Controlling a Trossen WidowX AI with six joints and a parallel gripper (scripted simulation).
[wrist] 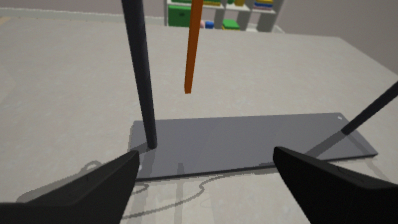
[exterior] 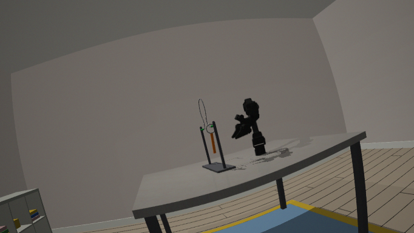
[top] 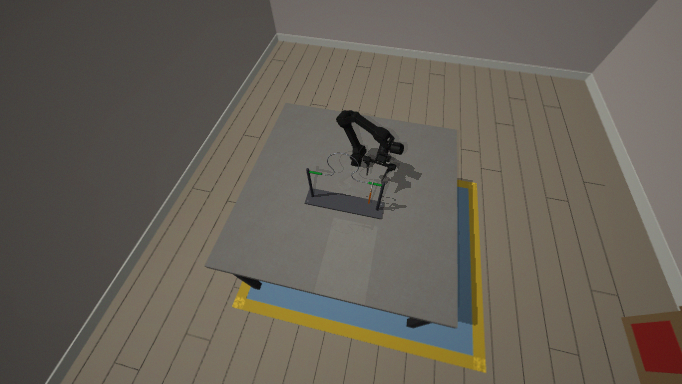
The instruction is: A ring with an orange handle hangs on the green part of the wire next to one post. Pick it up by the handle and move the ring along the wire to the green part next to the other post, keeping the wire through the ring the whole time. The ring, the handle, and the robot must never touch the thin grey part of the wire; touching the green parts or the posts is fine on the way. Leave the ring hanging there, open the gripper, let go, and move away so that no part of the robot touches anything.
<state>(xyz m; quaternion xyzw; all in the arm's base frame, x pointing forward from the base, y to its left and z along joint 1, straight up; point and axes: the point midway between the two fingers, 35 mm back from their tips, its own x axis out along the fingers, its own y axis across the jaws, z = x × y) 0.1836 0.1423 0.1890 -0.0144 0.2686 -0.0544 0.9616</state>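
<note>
My black end effector is released, fingers wide apart. Ahead of it and apart, the round metal ring with straight orange handle hangs at the green wire part.

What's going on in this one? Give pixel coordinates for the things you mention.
Nothing is being handled: the robot's tool (top: 379, 169) (exterior: 233, 138) (wrist: 208, 155) is open and clear of the orange handle (top: 370, 195) (exterior: 213, 144) (wrist: 193, 50). The ring (exterior: 207, 130) hangs on the green wire section (top: 376, 184) beside one post (top: 380, 197) (exterior: 219, 145) (wrist: 141, 75), its handle pointing down.
</note>
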